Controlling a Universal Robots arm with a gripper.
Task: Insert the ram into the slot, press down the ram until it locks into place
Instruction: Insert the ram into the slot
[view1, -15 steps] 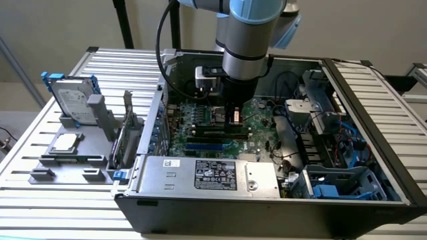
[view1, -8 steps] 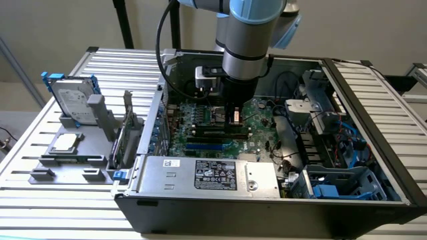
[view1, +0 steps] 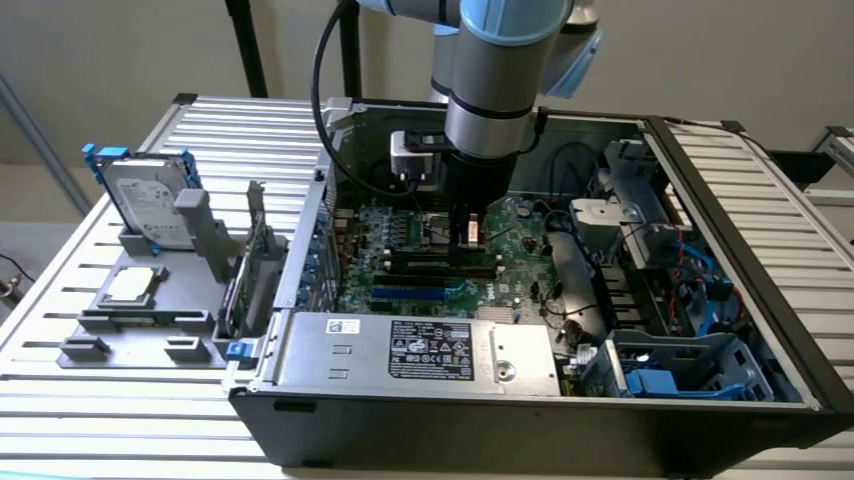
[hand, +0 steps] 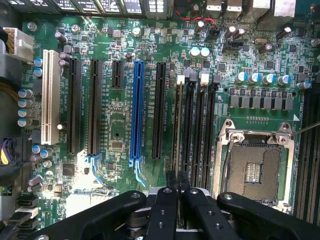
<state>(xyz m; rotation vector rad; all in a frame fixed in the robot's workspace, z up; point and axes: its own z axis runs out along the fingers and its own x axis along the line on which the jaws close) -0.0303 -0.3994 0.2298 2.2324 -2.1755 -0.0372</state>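
The ram shows edge-on as a thin strip standing in the slot, the memory slot nearest the blue slot. Beside it lie three alike black memory slots. My gripper straddles the ram near its middle, its two black fingers drawn close together on the thin edge. In the exterior view the gripper points straight down into the open computer case, just over the memory slots. How deep the ram sits in the slot I cannot tell.
A long blue slot and black expansion slots run parallel to the memory slots. The square metal CPU socket sits on the other side. The case holds a power supply, cables and drive cages. A hard drive stands outside on a grey fixture.
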